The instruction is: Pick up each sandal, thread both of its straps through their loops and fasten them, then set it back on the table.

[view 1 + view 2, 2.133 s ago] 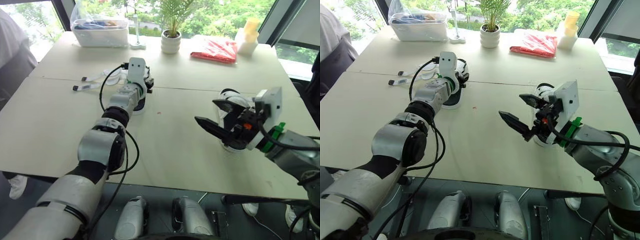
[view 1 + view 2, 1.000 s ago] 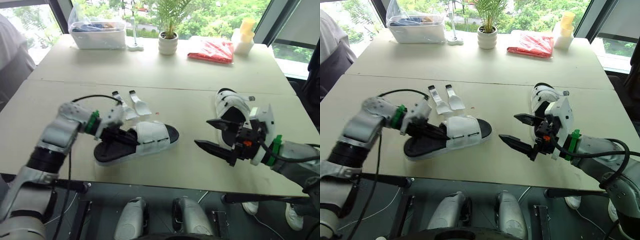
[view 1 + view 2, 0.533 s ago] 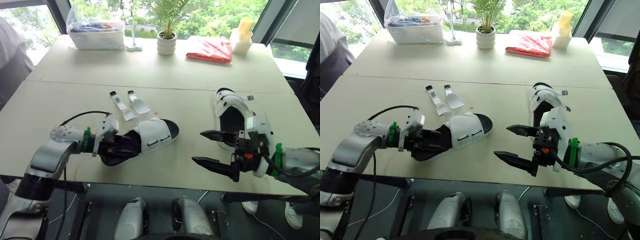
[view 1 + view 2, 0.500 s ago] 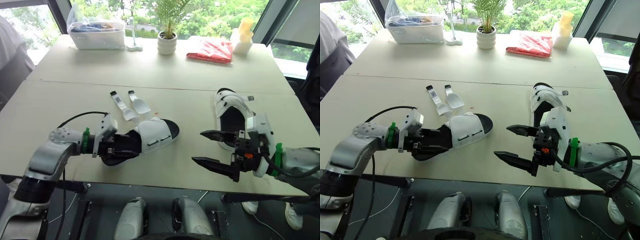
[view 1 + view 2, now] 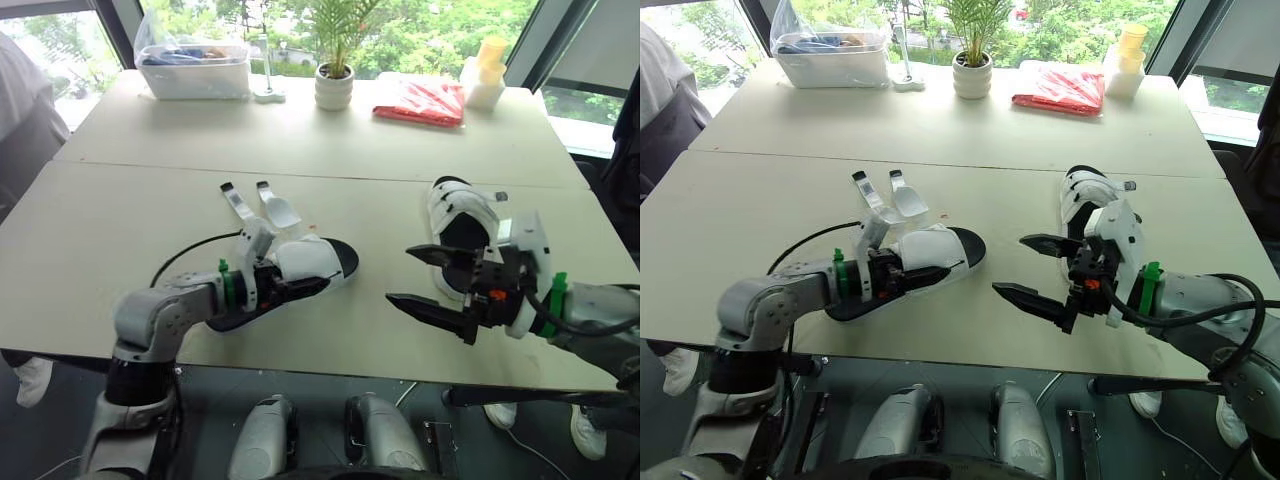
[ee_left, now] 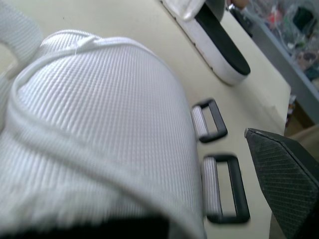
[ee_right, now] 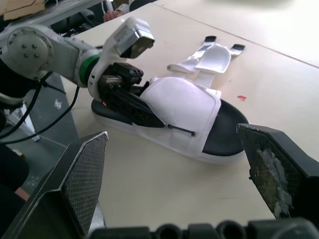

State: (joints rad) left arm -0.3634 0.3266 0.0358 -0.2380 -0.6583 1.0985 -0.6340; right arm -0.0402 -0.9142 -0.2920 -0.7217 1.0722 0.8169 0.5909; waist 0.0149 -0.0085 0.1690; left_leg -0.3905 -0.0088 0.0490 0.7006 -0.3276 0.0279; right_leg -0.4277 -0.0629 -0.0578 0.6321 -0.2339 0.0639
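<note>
A: Head cameras first. Where's the open sandal (image 5: 306, 258)?

B: Near the front edge of the table (image 5: 120, 200), toe pointing away to the right. The left gripper (image 5: 292, 284) reaches in from the heel end and is closing on it. Its two loose straps (image 5: 262, 205) lie flat on the table behind it.

A: And the other arm?

B: The right gripper (image 5: 398, 274) hangs just off that sandal's toe, spread wide and holding nothing. The second sandal (image 5: 462, 222) sits right behind it, touched by no gripper.

A: Left wrist camera?

B: The ribbed white upper looms close. Two black loops (image 6: 227, 194) hang off its edge, with one black finger (image 6: 284, 184) just beside them. The second sandal shows further off.

A: Right wrist camera?

B: Both fingers (image 7: 79, 184) stand far apart, with the open sandal between them but well ahead. The left gripper lies over the black footbed at the heel, its tips against the white upper, and the straps fan out behind.
</note>
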